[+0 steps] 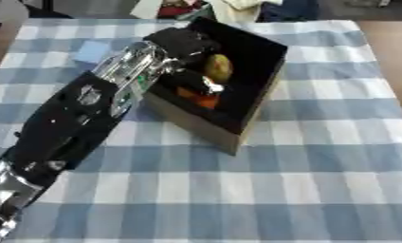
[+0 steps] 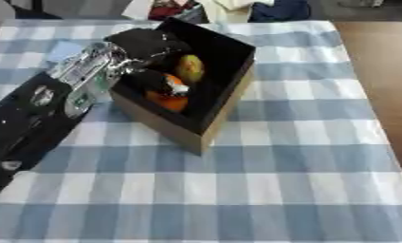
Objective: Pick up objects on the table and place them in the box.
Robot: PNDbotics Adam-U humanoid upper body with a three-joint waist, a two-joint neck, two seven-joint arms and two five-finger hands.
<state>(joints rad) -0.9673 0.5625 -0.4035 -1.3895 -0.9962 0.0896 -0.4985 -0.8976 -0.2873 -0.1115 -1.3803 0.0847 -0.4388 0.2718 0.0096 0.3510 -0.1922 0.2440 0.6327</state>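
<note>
A cardboard box [image 1: 237, 135] with a black inside stands on the blue-and-white checked tablecloth, turned corner-on toward me. Inside it lie a yellow-green rounded object [image 1: 219, 67] and, lower down, an orange object [image 2: 169, 102]. My left arm comes in from the lower left, and my left hand [image 1: 184, 43] is inside the box over its left part, right beside the yellow-green object and above the orange one. The black hand blends into the dark inside of the box, so its grasp cannot be made out. My right hand shows in neither view.
A pale blue block lies on the cloth left of the box, near my forearm. Cloth and other clutter [image 2: 237, 7] sit past the table's far edge. The cloth's right edge [image 2: 379, 85] borders brown tabletop.
</note>
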